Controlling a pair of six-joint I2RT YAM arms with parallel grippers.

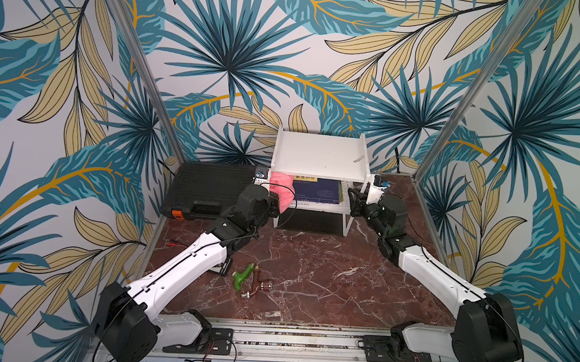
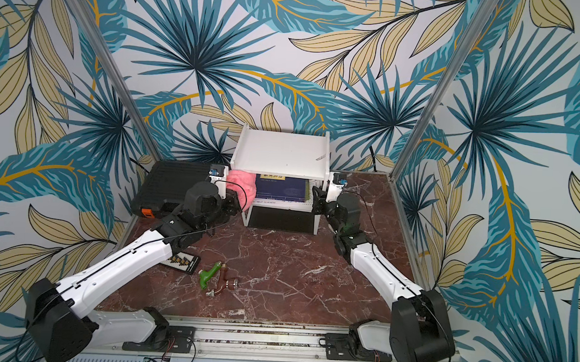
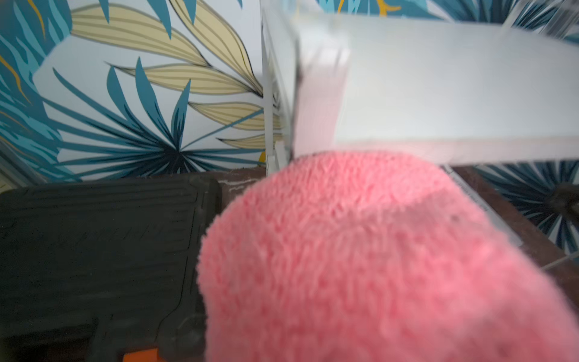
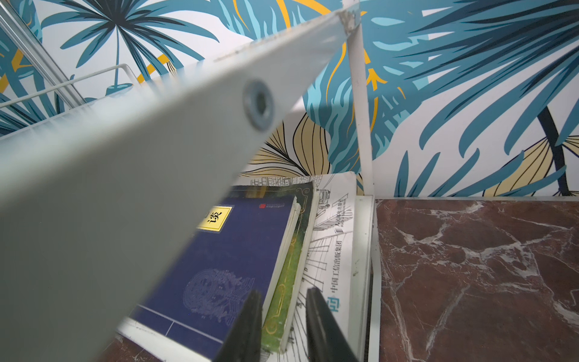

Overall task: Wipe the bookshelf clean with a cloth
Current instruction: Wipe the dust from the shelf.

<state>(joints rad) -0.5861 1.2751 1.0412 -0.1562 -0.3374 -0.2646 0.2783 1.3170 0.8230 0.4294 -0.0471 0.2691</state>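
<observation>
While inside bookshelf (image 4: 109, 172), blue book (image 4: 225, 266): "谈".

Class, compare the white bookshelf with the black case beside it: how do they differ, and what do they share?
The bookshelf is white and smooth; the case is black and ribbed. The bookshelf is open, two boards on thin legs; the case is a closed flat box. The bookshelf stands taller than the case. Both sit side by side at the back of the marble table.

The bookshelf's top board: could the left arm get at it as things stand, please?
Probably yes: the left arm holds the cloth just below the edge of the top board, which is nearly bare.
</observation>
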